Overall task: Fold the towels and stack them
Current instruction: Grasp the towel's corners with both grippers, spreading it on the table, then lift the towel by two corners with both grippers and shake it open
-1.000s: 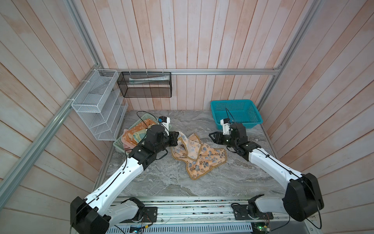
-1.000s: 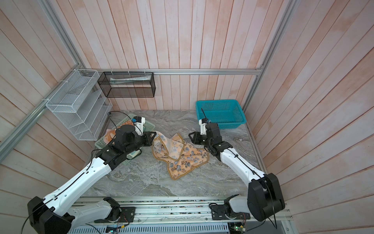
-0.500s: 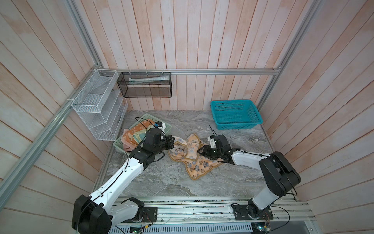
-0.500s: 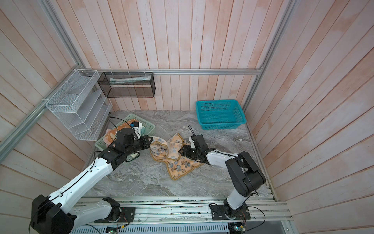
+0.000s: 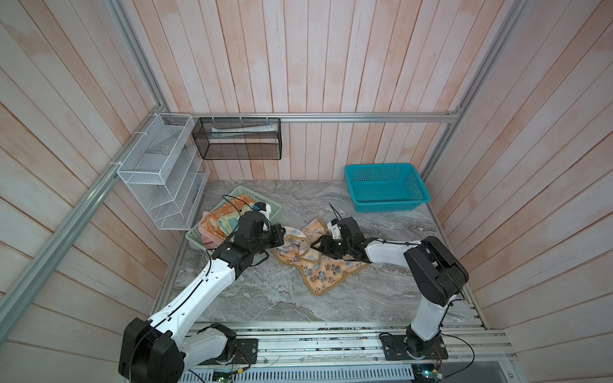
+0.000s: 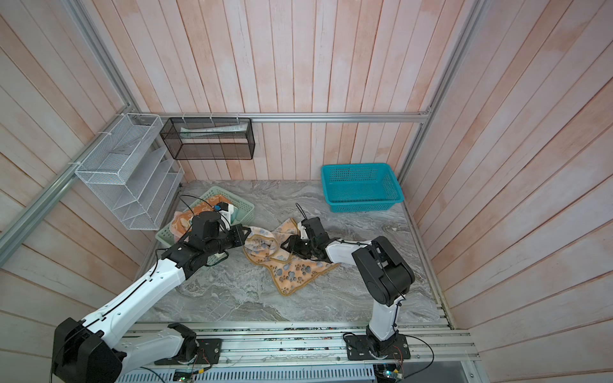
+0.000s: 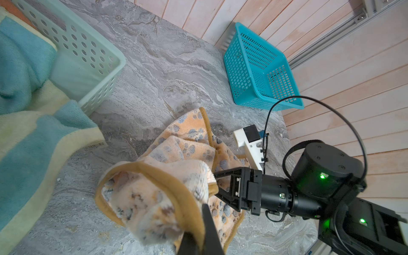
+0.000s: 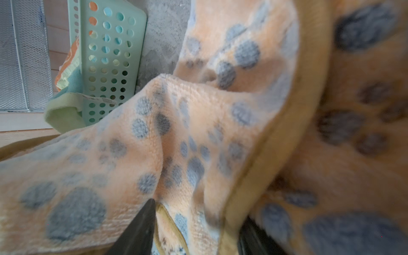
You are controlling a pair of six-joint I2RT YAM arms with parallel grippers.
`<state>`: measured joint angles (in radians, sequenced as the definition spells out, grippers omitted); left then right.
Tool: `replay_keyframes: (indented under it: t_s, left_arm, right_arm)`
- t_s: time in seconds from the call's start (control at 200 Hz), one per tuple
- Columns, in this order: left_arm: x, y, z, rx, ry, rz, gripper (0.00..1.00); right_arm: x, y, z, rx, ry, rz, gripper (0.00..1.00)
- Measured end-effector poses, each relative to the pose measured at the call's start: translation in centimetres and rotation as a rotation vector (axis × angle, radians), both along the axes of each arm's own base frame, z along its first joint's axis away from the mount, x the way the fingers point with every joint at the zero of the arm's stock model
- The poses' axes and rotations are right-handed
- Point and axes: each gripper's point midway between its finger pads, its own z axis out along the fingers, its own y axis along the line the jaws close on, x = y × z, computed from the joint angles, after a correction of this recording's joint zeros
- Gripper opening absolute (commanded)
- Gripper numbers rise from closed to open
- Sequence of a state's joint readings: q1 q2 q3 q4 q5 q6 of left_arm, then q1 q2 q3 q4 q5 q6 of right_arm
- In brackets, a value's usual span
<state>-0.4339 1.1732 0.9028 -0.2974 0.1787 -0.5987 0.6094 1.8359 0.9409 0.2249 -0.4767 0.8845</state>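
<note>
Pale pink plank walls close in a grey marbled table [image 5: 265, 298], where two white-and-black robot arms meet over a peach terry towel with grey paw prints and brown edging [image 5: 326, 272]. The towel lies crumpled at the middle of the table. Its near part is spread flat on the marble and its far part is bunched into raised folds between the two arms. The left claw [image 5: 281, 233], pressed together, pinches the brown-edged left end of the towel and holds it just off the table. In the left wrist view the hem loops up into its black fingers [image 7: 208, 223]. The right claw [image 5: 313, 247] reaches in low from the right, its jaws spread, with a fold of the same towel lying between them. The right wrist view, filled by cloth, does not show whether they touch it. At far left stands a mint-green perforated plastic basket [image 5: 193, 237], heaped with more towels. An orange patterned towel [image 5: 214, 219] lies on top, and a pale yellow-green towel with blue-green bands [image 7: 26, 132] spills out over the rim. A teal slotted plastic basket [image 5: 386, 205] sits at far right, well apart from the towels. A white wire rack [image 5: 159, 179] hangs on the left wall, a black mesh bin [image 5: 238, 142] on the far wall.
</note>
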Motion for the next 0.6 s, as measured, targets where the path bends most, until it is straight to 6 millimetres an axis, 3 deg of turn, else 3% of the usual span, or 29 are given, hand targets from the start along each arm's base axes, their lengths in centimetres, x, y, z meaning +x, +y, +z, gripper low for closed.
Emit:
replay_keyframes:
  t_s: [0.16, 0.225, 0.315, 0.45, 0.52, 0.6]
  left_arm:
    - [0.1, 0.2, 0.0, 0.000, 0.000, 0.006, 0.00]
    - [0.1, 0.4, 0.1, 0.002, -0.003, 0.010, 0.00]
    - [0.1, 0.7, 0.7, 0.005, -0.013, 0.013, 0.00]
    - [0.0, 1.0, 4.0, 0.002, -0.079, 0.004, 0.00]
    - [-0.1, 1.0, 7.6, -0.013, -0.159, -0.005, 0.00]
    - [-0.8, 1.3, 12.9, -0.043, -0.285, -0.012, 0.00]
  right_arm:
    - [-0.2, 0.4, 0.5, 0.023, 0.006, 0.006, 0.00]
    - [0.0, 0.4, 1.4, 0.033, -0.010, 0.001, 0.00]
    - [0.5, 0.1, 4.4, 0.069, -0.069, -0.015, 0.00]
    - [1.6, -1.3, 12.3, 0.132, -0.224, -0.053, 0.00]
    - [2.2, -2.4, 18.3, 0.160, -0.348, -0.081, 0.00]
    - [1.9, -4.0, 25.6, 0.186, -0.516, -0.116, 0.00]
